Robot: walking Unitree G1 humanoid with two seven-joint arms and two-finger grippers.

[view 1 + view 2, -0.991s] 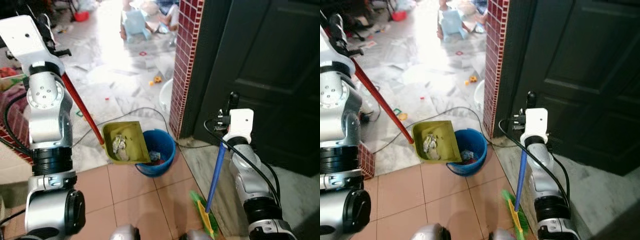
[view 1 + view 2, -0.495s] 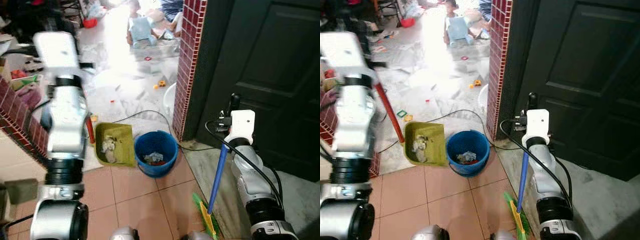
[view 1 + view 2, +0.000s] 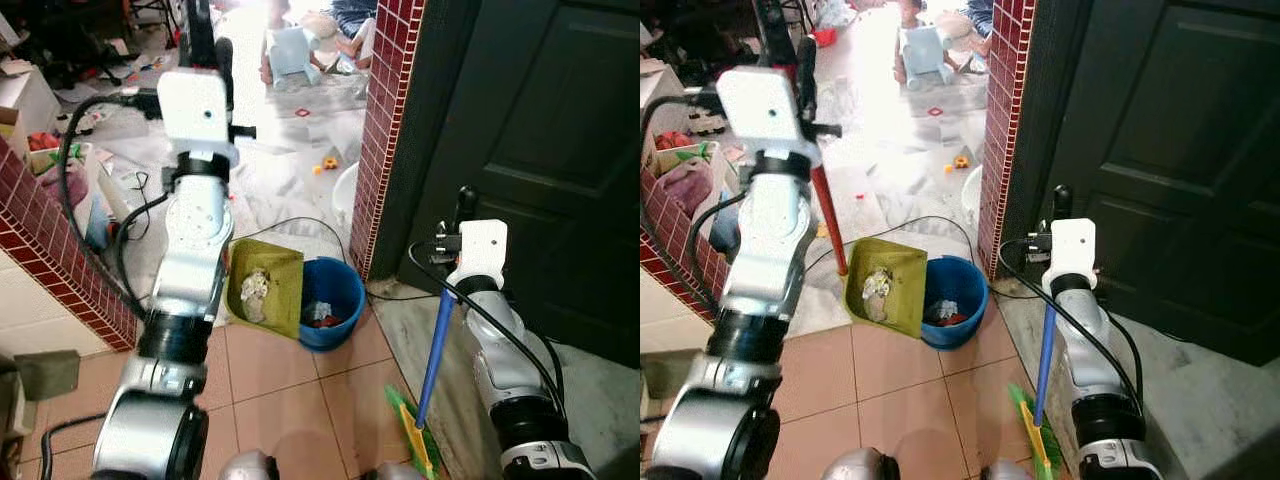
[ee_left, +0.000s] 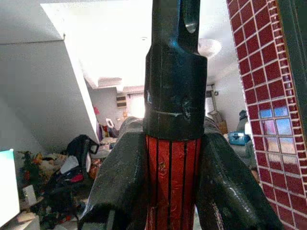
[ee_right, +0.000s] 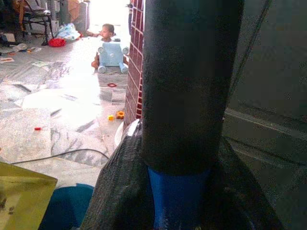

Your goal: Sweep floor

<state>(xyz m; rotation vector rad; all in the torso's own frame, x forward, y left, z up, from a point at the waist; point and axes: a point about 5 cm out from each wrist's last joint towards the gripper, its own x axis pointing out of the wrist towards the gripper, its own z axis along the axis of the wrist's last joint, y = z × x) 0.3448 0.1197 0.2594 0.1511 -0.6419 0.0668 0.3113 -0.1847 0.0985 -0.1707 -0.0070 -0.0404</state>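
My left gripper [image 3: 790, 45] is raised high and shut on the red handle [image 3: 830, 225] of a yellow-green dustpan [image 3: 265, 290]. The dustpan stands steeply tilted against the rim of a blue bucket [image 3: 338, 312], with grey litter clinging inside it. Some scraps lie in the bucket. In the left wrist view the fingers [image 4: 120, 187] clamp the red handle [image 4: 171, 182] below its black cap. My right gripper [image 3: 463, 208] is shut on the blue broom handle [image 3: 435, 350], and the green and yellow broom head [image 3: 415, 445] rests on the floor. The right wrist view shows the blue shaft [image 5: 178, 196] under its black grip.
A dark door [image 3: 540, 130] and a red-tiled pillar [image 3: 385, 130] stand right of the bucket. A black cable [image 3: 300, 222] runs over the marble floor. A low red brick wall [image 3: 60, 270] is on the left. A person sits by a blue stool [image 3: 292, 52] far back among scattered toys.
The view has shifted. My left arm has swung to the right and the dustpan has tipped up steeply against the bucket. The right arm and broom have stayed put.
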